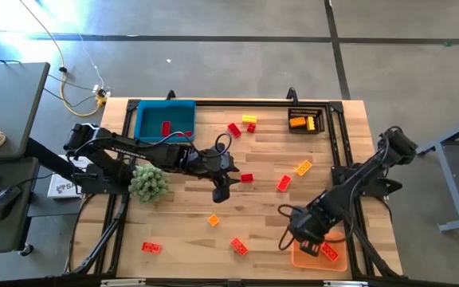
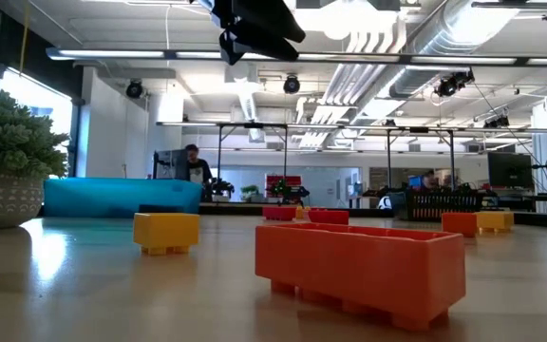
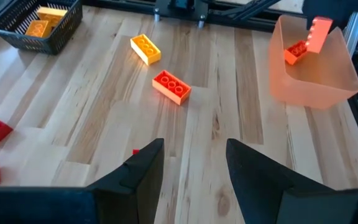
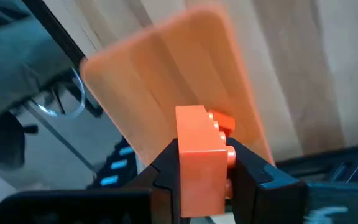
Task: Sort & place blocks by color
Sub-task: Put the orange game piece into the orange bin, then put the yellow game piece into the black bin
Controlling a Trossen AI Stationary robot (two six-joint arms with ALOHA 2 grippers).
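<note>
An orange brick [image 4: 201, 163] was held clamped between the fingers of the right gripper [image 1: 303, 233], poised just above the translucent orange bin [image 1: 335, 262] at the table's 5 o'clock corner, where another orange brick [image 1: 330, 252] already lay inside. The left gripper [image 1: 221, 190] was stationed near the centre of the wooden table [image 1: 182, 231], its fingers [image 3: 138, 171] spread apart and nothing held between them, with a small red brick [image 1: 247, 178] just beside it at 3 o'clock.

The other blocks were scattered across the tabletop: a red brick [image 1: 166, 128] was seen in the blue bin [image 1: 145, 121] at 11 o'clock, yellow bricks [image 1: 298, 122] in the black wire basket [image 1: 323, 126] at 1 o'clock, and a red [image 1: 234, 130] and a yellow brick [image 1: 249, 119] near 12 o'clock. A yellow-orange brick [image 1: 303, 167] and a red-orange brick [image 1: 284, 183] lay toward 3 o'clock, and three more [image 1: 213, 220] [image 1: 239, 247] [image 1: 151, 248] were spread along the 6 to 7 o'clock edge. A green fuzzy plant [image 1: 149, 183] stood at 9 o'clock.
</note>
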